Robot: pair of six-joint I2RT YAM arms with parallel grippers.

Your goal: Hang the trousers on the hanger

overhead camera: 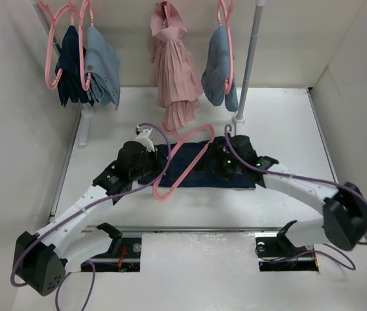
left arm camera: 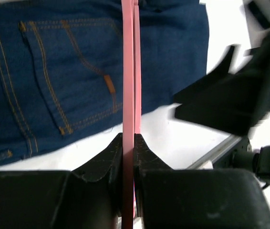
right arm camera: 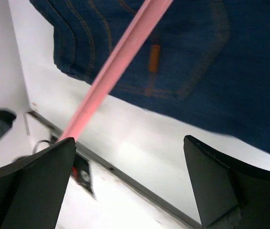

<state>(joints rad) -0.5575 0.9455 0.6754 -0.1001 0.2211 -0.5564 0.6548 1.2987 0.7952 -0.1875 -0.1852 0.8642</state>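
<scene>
The dark navy trousers [overhead camera: 200,173] lie folded flat on the white table in the middle. They also show in the left wrist view [left arm camera: 54,71] and the right wrist view [right arm camera: 206,62]. A pink hanger [overhead camera: 182,162] lies slanted above them, hook toward the back. My left gripper [overhead camera: 150,170] is shut on the hanger's bar [left arm camera: 129,86] at the trousers' left end. My right gripper [overhead camera: 225,163] is open and empty over the trousers' right part. The hanger bar [right arm camera: 116,67] passes by its left finger [right arm camera: 35,186], and bare table shows between the fingertips.
A rack at the back holds pink hangers with a dark and a light blue garment [overhead camera: 102,68] on the left, a pink pleated dress [overhead camera: 174,71] in the middle and a light blue garment [overhead camera: 217,65] on the right. A rack pole [overhead camera: 248,65] stands behind. Walls close both sides.
</scene>
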